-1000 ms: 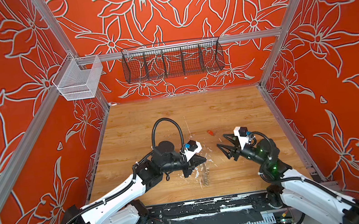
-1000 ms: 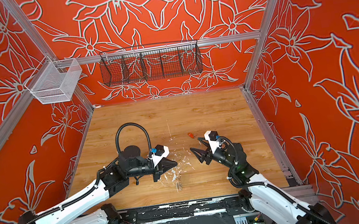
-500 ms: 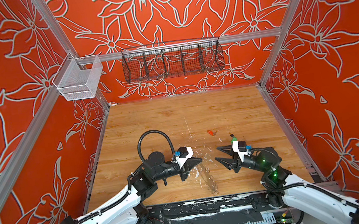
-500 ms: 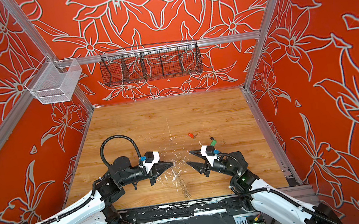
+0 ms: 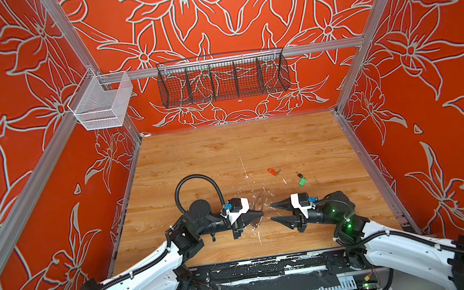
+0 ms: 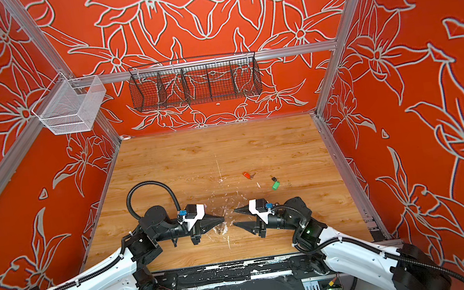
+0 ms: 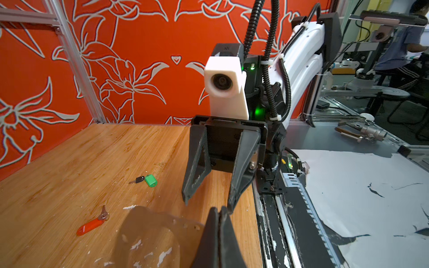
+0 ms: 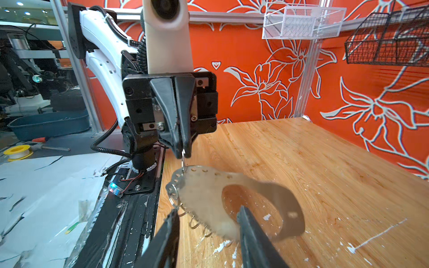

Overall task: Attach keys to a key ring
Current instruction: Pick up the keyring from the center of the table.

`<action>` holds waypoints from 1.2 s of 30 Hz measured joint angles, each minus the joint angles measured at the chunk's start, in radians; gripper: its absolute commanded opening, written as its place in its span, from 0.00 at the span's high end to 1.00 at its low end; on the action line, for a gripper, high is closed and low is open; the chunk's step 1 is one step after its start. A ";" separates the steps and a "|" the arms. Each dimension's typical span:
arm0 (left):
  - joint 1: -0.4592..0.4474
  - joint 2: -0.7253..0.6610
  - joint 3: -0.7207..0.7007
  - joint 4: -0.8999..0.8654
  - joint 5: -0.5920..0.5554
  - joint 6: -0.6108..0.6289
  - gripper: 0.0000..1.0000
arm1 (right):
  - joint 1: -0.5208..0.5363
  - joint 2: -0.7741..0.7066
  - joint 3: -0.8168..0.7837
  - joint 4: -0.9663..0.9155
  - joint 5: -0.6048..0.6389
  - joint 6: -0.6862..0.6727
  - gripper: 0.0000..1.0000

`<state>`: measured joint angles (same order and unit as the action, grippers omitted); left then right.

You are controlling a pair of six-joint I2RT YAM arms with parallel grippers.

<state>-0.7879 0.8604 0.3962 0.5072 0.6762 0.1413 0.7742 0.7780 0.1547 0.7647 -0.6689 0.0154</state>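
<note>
left arm (image 5: 150,274), right arm (image 5: 399,247): white shells, black joints, black corrugated conduit (image 5: 195,176). left hand (image 5: 261,215), right hand (image 5: 271,212): black tapered fingers (image 5: 282,205), white camera housing (image 5: 241,207), blue connector (image 5: 227,206). green LEDs (image 5: 334,210) on right arm.

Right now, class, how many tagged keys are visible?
2. The small key with an orange-red plastic tag lies mid-table; the one with a bright green plastic tag lies apart, to its right. Others may be hidden.

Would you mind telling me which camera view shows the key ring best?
The right wrist view: the key ring is close, with its hole-lined rim and split rings visible, hanging from the left gripper. The left wrist view shows only a blurred part; in both top views it is barely discernible.
</note>
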 measured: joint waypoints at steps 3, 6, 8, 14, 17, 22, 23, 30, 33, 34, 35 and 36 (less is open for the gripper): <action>0.000 0.002 0.000 0.011 0.029 0.004 1.00 | 0.026 0.026 0.014 0.005 -0.003 -0.014 0.63; 0.000 0.003 0.000 0.015 0.053 0.009 1.00 | 0.046 0.058 0.029 0.011 -0.003 -0.022 0.66; 0.000 0.003 0.000 0.022 0.063 0.013 1.00 | 0.056 0.077 0.035 0.013 -0.003 -0.027 0.68; -0.001 0.003 0.000 0.035 0.070 0.013 1.00 | 0.086 0.116 0.054 0.027 -0.003 -0.036 0.70; -0.003 0.003 -0.001 0.042 0.059 0.008 1.00 | 0.099 0.127 0.059 0.039 0.003 -0.037 0.72; -0.004 0.000 -0.021 0.085 0.018 -0.013 1.00 | 0.112 0.167 0.061 0.096 0.063 -0.023 0.82; -0.004 -0.003 -0.027 0.090 0.010 -0.017 1.00 | 0.113 0.180 0.061 0.108 0.072 -0.015 0.83; -0.005 -0.037 -0.070 0.124 -0.048 -0.043 1.00 | 0.122 0.270 0.065 0.223 0.121 0.051 0.86; -0.005 -0.042 -0.074 0.141 -0.063 -0.053 1.00 | 0.125 0.288 0.066 0.267 0.127 0.076 0.86; -0.006 -0.043 -0.075 0.146 -0.070 -0.056 1.00 | 0.125 0.290 0.066 0.278 0.127 0.082 0.85; -0.006 -0.043 -0.078 0.156 -0.078 -0.060 1.00 | 0.126 0.294 0.067 0.292 0.126 0.088 0.85; -0.006 -0.043 -0.081 0.161 -0.089 -0.063 1.00 | 0.129 0.295 0.068 0.300 0.126 0.090 0.85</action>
<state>-0.7937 0.8169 0.3149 0.6685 0.5877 0.0784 0.9031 1.0729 0.2230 1.0645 -0.5426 0.1059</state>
